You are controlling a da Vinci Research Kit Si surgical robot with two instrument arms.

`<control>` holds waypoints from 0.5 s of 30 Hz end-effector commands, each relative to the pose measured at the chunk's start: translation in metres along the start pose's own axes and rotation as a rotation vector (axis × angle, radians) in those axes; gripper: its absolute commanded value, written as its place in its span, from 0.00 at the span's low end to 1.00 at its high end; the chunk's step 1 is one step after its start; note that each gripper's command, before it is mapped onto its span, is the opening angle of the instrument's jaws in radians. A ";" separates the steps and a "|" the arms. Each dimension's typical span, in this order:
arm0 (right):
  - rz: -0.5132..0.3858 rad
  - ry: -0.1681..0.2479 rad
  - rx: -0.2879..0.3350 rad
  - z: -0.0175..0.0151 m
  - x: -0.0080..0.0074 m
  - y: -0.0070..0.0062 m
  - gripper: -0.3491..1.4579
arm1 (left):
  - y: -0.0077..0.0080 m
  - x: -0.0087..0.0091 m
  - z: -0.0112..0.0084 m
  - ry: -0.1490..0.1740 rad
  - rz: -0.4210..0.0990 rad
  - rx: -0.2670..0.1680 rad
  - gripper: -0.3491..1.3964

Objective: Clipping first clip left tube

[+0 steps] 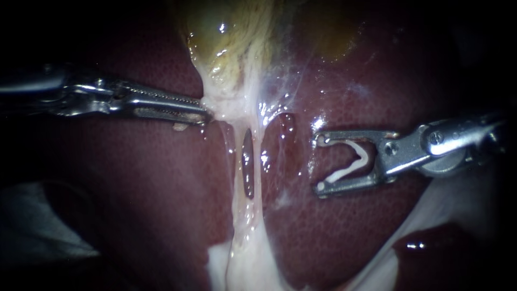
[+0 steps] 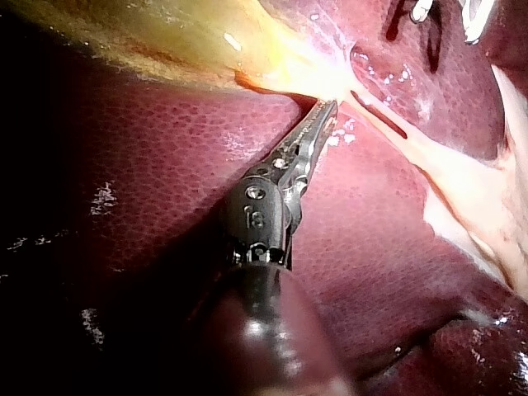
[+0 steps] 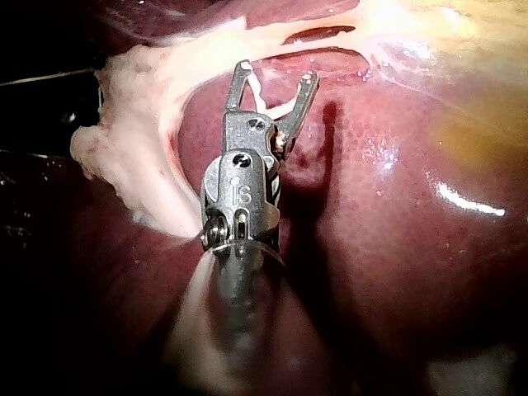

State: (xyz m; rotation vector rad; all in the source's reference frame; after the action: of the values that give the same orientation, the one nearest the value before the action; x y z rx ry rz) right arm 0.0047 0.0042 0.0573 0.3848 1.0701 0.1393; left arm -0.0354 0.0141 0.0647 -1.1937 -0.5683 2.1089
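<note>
Left pincer (image 1: pixel 204 109) clamping pale glistening tissue (image 1: pixel 232 103), right pincer (image 1: pixel 318 163) wide, cradling white V-shaped clip (image 1: pixel 360 160)

Our slender silver-steel left instrument (image 1: pixel 202 109) and our stouter silver-steel right instrument (image 1: pixel 319 161), each on a dark shaft

The left one has long, narrow, tapering jaws with fine cross-teeth and a slot cut along one of them. They hinge on a bright pinned wrist, and behind it the shaft is dark and glossy. The right one has two straight, flat-sided jaws with small hooked tips that make a squared fork. Round pins join them to a rounded grey-silver knuckle stamped with small markings.
</note>
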 end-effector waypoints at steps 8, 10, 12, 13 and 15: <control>0.000 0.002 0.006 -0.0001 0.0000 0.0000 0.47 | 0.0014 0.0018 -0.0038 -0.001 -0.012 -0.001 0.00; 0.000 0.002 0.006 -0.0001 0.0000 0.0000 0.47 | 0.0018 0.0025 -0.0049 -0.004 -0.015 0.003 0.00; 0.000 0.003 0.009 -0.0001 0.0000 0.0000 0.47 | 0.0024 0.0031 -0.0061 0.005 -0.025 0.009 0.00; 0.000 0.003 0.009 0.0000 0.0000 0.0000 0.47 | 0.0026 0.0033 -0.0065 0.005 -0.021 0.011 0.00; 0.000 0.007 0.011 0.0000 0.0000 0.0000 0.47 | 0.0030 0.0037 -0.0072 0.010 -0.018 0.012 0.00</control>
State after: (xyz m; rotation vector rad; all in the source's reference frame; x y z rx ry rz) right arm 0.0047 0.0042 0.0572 0.3962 1.0781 0.1336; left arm -0.0315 0.0149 0.0569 -1.1868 -0.5621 2.0853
